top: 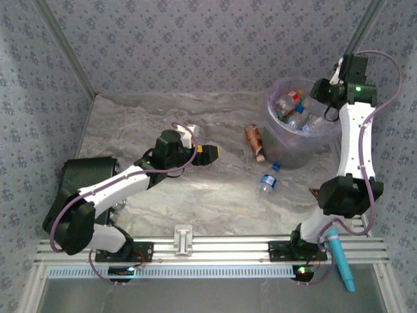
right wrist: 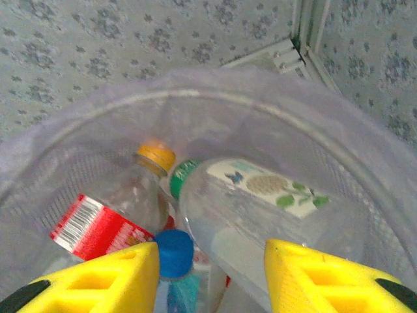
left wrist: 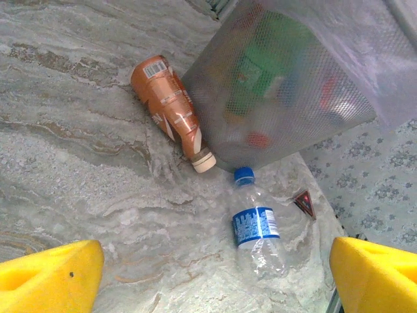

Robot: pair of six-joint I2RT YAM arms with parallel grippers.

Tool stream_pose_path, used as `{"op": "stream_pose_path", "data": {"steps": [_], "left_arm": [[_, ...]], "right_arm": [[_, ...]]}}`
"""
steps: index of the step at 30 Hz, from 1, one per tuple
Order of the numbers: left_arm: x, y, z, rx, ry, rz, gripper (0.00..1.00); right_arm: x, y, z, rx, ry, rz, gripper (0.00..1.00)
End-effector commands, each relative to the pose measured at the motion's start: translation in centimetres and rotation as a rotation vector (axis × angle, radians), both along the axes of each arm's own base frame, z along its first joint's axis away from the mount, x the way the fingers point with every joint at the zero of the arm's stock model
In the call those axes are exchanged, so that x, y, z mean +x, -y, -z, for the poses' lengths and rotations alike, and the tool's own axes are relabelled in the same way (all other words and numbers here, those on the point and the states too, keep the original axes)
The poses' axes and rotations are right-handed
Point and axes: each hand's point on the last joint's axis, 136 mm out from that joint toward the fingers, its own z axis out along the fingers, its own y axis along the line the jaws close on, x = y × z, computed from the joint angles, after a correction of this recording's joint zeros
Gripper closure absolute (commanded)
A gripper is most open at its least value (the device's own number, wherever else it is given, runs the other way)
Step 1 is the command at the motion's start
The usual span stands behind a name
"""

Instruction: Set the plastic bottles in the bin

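**A:** Bottles (top: pixel 291 107), where do they lie?

**B:** Most are inside the bin (top: pixel 287 155), which stands on the bench (top: pixel 163 111) at about two o'clock from its middle in the top view. From the right wrist I see a red-label bottle (right wrist: pixel 104 225) with an orange cap and a clear flower-label bottle (right wrist: pixel 267 189), with a blue cap between them.

**A:** Any outside?

**B:** Two. The orange-brown bottle (left wrist: pixel 171 107) lies right beside the bin's wall at its nine o'clock, pale cap toward the arms. The blue-label bottle (left wrist: pixel 257 228) lies at the bin's seven o'clock, its blue cap just beside the bin's foot.

**A:** And the grippers?

**B:** The left gripper (left wrist: pixel 212 274) hangs over the bench at nine o'clock from those two bottles, fingers spread wide and holding nothing. The right gripper (right wrist: pixel 212 274) hovers above the bin's mouth, fingers apart and empty.

**A:** Anything else?

**B:** A teal tool (top: pixel 342 264) lies by the right arm's base, at five o'clock.
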Motion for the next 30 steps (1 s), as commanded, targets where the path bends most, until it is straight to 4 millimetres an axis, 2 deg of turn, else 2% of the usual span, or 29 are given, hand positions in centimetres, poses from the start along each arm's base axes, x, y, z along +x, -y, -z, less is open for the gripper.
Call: {"op": "stream_pose_path", "data": {"steps": [1, 6, 10, 13, 16, 18, 21, 25, 27, 30], "left_arm": [[-0.2, -0.4, -1.1, -0.005, 0.036, -0.005, 0.11], [0.3, -0.5, -0.4, 0.016, 0.014, -0.024, 0.1], [0.4, -0.3, -0.3, 0.017, 0.008, -0.023, 0.1], [0.4, -0.4, -0.1, 0.018, 0.004, -0.027, 0.1], [0.4, -0.4, 0.0, 0.021, -0.004, -0.03, 0.1], [0.5, -0.4, 0.1, 0.027, -0.012, -0.033, 0.09], [0.8, -0.4, 0.3, 0.032, -0.021, -0.05, 0.09], [1.6, -0.5, 1.2, 0.048, -0.069, -0.09, 0.09], [1.5, 0.1, 1.8, 0.079, -0.101, -0.082, 0.09], [0.0, 3.2, 2.3, 0.156, -0.106, 0.02, 0.08]], "right_arm": [[-2.5, 0.5, -0.7, -0.012, 0.009, 0.05, 0.54], [-5.0, 0.8, 1.1, 0.045, -0.016, 0.08, 0.6], [-5.5, 0.4, 2.7, 0.08, -0.042, 0.058, 0.61], [-5.7, -0.4, 3.2, 0.099, -0.048, 0.033, 0.61], [-5.8, 0.0, 1.3, 0.072, -0.009, 0.041, 0.61], [-5.9, 0.0, -0.7, 0.045, 0.026, 0.034, 0.6], [-6.2, -0.6, -3.1, 0.007, 0.072, 0.011, 0.58], [-7.1, -2.3, -4.2, -0.013, 0.096, -0.03, 0.57], [-7.5, -3.3, -4.4, -0.015, 0.103, -0.054, 0.56], [-8.1, -4.2, -4.3, -0.003, 0.106, -0.072, 0.51]]}}
